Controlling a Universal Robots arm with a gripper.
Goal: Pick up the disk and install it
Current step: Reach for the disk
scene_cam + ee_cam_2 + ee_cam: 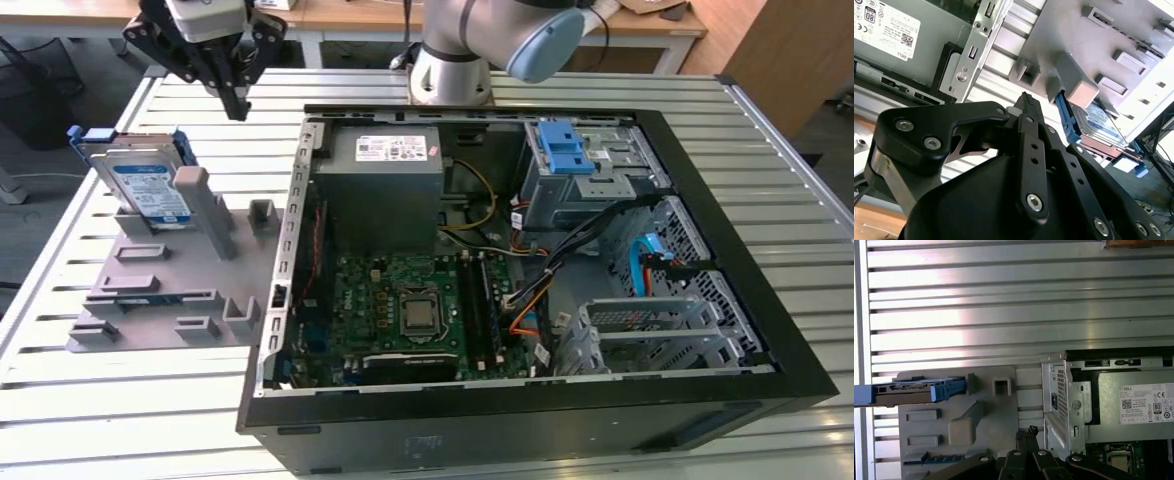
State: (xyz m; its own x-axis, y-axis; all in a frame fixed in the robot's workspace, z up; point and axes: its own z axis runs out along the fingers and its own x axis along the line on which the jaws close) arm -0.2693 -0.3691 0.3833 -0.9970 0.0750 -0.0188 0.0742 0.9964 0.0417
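Apart from the disk point(150, 187), empty pincer point(1026, 101)

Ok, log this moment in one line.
pincer: shut, empty | disk: standing in grey holder | contact: none | install: not done

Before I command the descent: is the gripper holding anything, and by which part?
Nothing is held. The gripper hangs empty, its jaws closed, above the table; the disk stands in the grey holder, apart from it.
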